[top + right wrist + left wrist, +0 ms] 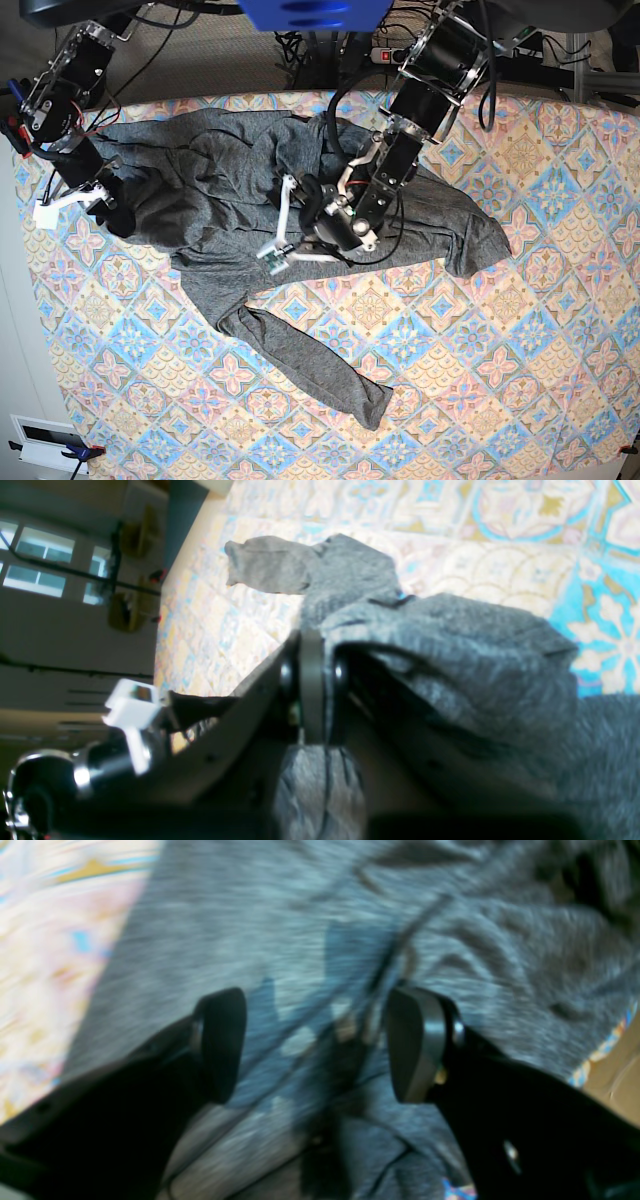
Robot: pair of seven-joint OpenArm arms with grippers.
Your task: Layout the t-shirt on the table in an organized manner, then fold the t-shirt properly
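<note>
Blur: the left wrist view is smeared; cloth weave and worktop pattern cannot be read finely there.
Cut off: in the left wrist view the t-shirt (320, 940) runs past the top, right and bottom edges; its outline cannot be traced from that view.
Hidden: in the right wrist view the cloth wraps over the right end effector (312, 680), so only one pad edge shows; the fingertips are buried in the fabric.
Obscured in base view: the left arm and its cables lie across the middle of the shirt body; what the cloth does beneath them cannot be seen.
T-shirt location: spread over the upper left part of the worktop (520, 380), body rumpled and creased, one long sleeve trailing toward the near edge, the other sleeve running out to the base view's right.
Left end effector (316, 1045): jaws wide apart, nothing between them; grey cloth lies below the gap. The tips do not touch the fabric.
Left end effector position: over the middle of the shirt body in the base view (300, 225).
Right end effector state: clamped on a gathered fold of the shirt, lifted off the worktop.
Right end effector position: at the shirt's edge on the base view's left (105, 205).
</note>
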